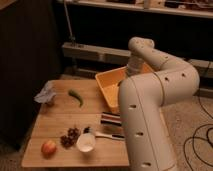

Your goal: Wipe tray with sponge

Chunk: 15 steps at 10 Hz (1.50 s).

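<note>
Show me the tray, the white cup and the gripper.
tray (106,90), camera view, on its left wall.
white cup (86,142), camera view, on its inside.
gripper, camera view, hidden behind the arm (150,100) by the tray; no point.

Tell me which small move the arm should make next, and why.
Probably ease the wrist down into the tray: the arm arches over it, its gripper hidden behind the forearm above the tray. The sponge is not visible.
</note>
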### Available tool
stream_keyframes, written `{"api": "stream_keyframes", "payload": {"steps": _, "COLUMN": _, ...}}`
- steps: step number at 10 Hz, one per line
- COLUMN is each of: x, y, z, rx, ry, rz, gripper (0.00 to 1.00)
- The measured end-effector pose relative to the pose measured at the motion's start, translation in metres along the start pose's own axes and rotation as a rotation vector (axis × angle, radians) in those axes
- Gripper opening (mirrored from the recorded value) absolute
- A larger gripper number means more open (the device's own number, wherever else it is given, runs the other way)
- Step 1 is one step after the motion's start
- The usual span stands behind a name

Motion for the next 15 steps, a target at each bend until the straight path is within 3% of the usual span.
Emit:
{"api": "stream_keyframes", "payload": {"steps": 2, "x": -0.013, "y": 0.005, "z": 0.007, "rx": 0.005, "ry": -0.038, "rz": -0.012, "gripper": 0.0}}
{"api": "stream_keyframes", "payload": {"steps": 4, "x": -0.015, "y": 0.011, "z": 0.011, "rx": 0.032, "ry": -0.136, "rz": -0.058, "gripper": 0.0}}
{"api": "stream_keyframes", "payload": {"steps": 7, "x": -0.016, "y": 0.012, "z": 0.018, "rx": 0.07, "ry": -0.217, "rz": -0.08, "gripper": 0.0}}
{"api": "stream_keyframes", "payload": {"steps": 8, "x": -0.016, "y": 0.01, "z": 0.02, "rx": 0.076, "ry": -0.218, "rz": -0.08, "gripper": 0.0}}
{"api": "stream_keyframes", "payload": {"steps": 11, "x": -0.044, "y": 0.023, "z": 0.031, "rx": 0.065, "ry": -0.189, "rz": -0.091, "gripper": 0.0}}
{"api": "stream_keyframes", "payload": {"steps": 13, "x": -0.049, "y": 0.046, "z": 0.036, "rx": 0.043, "ry": -0.17, "rz": -0.123, "gripper": 0.0}}
{"api": "stream_keyframes", "payload": {"steps": 15, "x": -0.038, "y": 0.059, "z": 0.036, "rx": 0.029, "ry": -0.143, "rz": -0.144, "gripper": 0.0}}
